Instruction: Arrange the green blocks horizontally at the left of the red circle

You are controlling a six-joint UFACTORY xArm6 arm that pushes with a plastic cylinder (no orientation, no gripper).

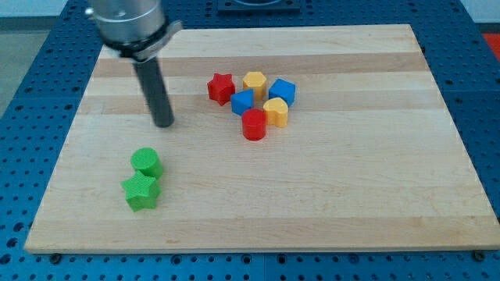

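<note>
Tip (163, 123) was moving at 12 o'clock of green cylinder (146, 162) & green star (141, 192), prob. for pushing; red cylinder (254, 124) at 3 o'clock; no pincer fitted, state n/a.

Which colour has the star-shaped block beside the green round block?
Green: the green star block touches the green round block from below, seen in the camera view.

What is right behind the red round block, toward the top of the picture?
Behind the red circle, a blue block and a yellow block press close. Whether they actually touch it is hidden, as are their lower sides. My tip is far off, toward the view's left.
</note>
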